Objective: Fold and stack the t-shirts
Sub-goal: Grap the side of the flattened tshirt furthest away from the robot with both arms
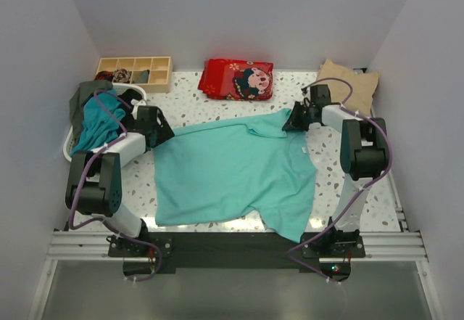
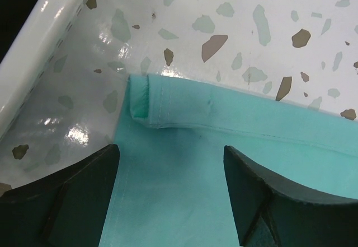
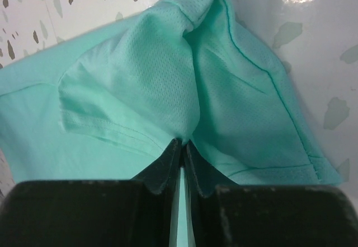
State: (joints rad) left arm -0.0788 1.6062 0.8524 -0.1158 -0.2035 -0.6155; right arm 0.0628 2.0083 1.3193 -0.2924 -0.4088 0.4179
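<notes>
Mint t-shirt (image 1: 232, 167) lies spread across the middle of the table (image 1: 217, 109). Right claw (image 3: 182, 149) is clenched tight on bunched fabric at the shirt's far right sleeve. Left claw (image 2: 170, 168) hangs wide open over the far left hem corner, gripping nothing. More shirts (image 1: 98, 113) sit heaped at the left edge.

From above, the left arm (image 1: 127, 146) is covering part of the heaped t-shirts (image 1: 93, 120), and you are seeing the wooden tray's (image 1: 156, 85) contents too small to name. At the left wrist, the picture's edges are cropping the turquoise t-shirt (image 2: 224, 168) and both fingers (image 2: 67, 202) of the left gripper (image 2: 170, 152). At the right wrist, bunched cloth is hiding the table (image 3: 313, 45) beyond the right gripper (image 3: 182, 143).
</notes>
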